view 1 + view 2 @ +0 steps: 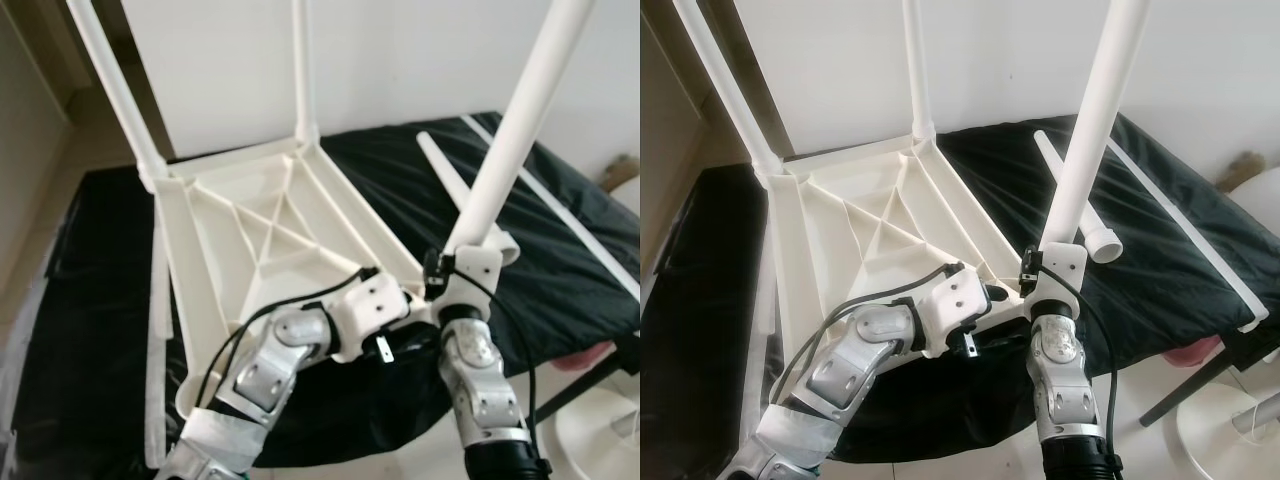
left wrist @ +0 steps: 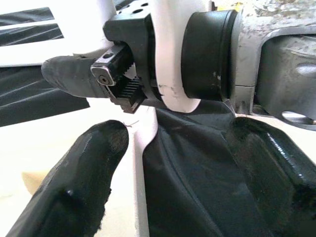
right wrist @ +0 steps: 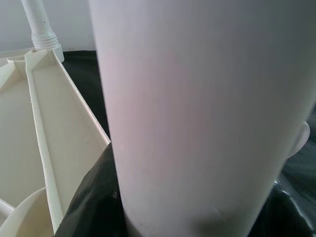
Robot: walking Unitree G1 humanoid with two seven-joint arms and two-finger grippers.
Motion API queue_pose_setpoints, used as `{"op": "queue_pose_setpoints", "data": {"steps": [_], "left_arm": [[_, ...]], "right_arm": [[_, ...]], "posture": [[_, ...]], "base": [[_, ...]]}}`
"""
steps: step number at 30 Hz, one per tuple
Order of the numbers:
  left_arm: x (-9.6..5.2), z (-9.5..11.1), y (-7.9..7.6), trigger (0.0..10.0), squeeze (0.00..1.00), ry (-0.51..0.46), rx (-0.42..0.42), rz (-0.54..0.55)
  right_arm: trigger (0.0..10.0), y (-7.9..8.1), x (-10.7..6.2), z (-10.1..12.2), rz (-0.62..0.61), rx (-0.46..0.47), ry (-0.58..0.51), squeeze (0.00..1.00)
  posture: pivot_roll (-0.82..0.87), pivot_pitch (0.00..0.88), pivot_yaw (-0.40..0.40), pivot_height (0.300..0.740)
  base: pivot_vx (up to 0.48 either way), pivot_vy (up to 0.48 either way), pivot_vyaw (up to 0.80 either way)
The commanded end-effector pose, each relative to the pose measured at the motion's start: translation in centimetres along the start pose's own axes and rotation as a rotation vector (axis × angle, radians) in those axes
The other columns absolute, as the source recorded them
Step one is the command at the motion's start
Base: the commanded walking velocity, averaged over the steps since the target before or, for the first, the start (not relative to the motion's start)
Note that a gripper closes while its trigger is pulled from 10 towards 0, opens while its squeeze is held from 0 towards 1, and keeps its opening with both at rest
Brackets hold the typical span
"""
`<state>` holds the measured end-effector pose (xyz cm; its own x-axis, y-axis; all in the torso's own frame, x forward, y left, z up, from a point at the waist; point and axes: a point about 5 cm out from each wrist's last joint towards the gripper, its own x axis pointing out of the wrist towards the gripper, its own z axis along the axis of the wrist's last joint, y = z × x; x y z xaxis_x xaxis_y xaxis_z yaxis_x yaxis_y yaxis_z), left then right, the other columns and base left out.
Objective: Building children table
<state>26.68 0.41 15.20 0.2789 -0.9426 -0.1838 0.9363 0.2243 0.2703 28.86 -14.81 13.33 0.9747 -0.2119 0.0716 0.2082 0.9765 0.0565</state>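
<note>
The white plastic table top [image 1: 270,230] lies upside down on a black sheet [image 1: 100,300]. Two white legs [image 1: 115,90] [image 1: 303,70] stand up from its far corners. My right gripper [image 1: 470,265] is shut on a third white leg [image 1: 510,130], holding it upright and slightly tilted at the near right corner. The right wrist view has this leg [image 3: 197,108] close up. My left gripper [image 2: 177,133] is open just beside the right one, its fingers [image 2: 74,197] on either side of a white rim [image 2: 140,187]. A loose fourth leg [image 1: 450,180] lies on the sheet.
A long thin white rod [image 1: 560,215] lies across the sheet at the right. A pink thing [image 1: 590,355] and a white round object [image 1: 600,430] sit low at the right. A white wall stands behind, with pale floor at the left.
</note>
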Motion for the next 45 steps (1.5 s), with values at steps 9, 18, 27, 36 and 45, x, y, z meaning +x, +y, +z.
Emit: {"op": "queue_pose_setpoints", "data": {"steps": [9, 18, 27, 36, 45], "left_arm": [[-0.3, -0.2, 0.8, 10.0, 0.00, 0.004, 0.031, 0.109], [-0.4, -0.3, 1.2, 10.0, 0.00, 0.012, 0.053, 0.161], [-1.0, -2.9, 2.1, 10.0, 0.00, 0.088, -0.073, 0.336], [-1.9, -4.1, 2.7, 10.0, 0.00, 0.118, -0.035, 0.481], [-3.2, -3.2, 2.8, 10.0, 0.00, -0.030, -0.176, 0.398]], "right_arm": [[10.0, 0.2, -0.9, -1.0, 0.019, 0.035, 0.040, 1.00], [10.0, 0.4, -0.9, -0.4, 0.051, 0.052, 0.004, 1.00], [10.0, -0.6, -1.6, -1.1, 0.080, 0.004, -0.049, 0.00], [10.0, -1.8, -2.2, -1.7, 0.060, 0.006, -0.027, 0.00], [10.0, -1.8, -3.4, -2.3, 0.156, 0.019, -0.031, 0.00]], "posture": [[-0.06, 0.000, 0.035, 0.740], [-0.06, 0.000, 0.033, 0.740], [-0.07, 0.000, 0.040, 0.740], [-0.08, 0.000, 0.048, 0.740], [-0.09, 0.000, 0.059, 0.740]], "base": [[0.000, 0.000, 0.00], [0.000, 0.000, 0.00], [0.000, 0.000, 0.00], [0.000, 0.000, 0.00], [0.000, 0.000, 0.00]]}}
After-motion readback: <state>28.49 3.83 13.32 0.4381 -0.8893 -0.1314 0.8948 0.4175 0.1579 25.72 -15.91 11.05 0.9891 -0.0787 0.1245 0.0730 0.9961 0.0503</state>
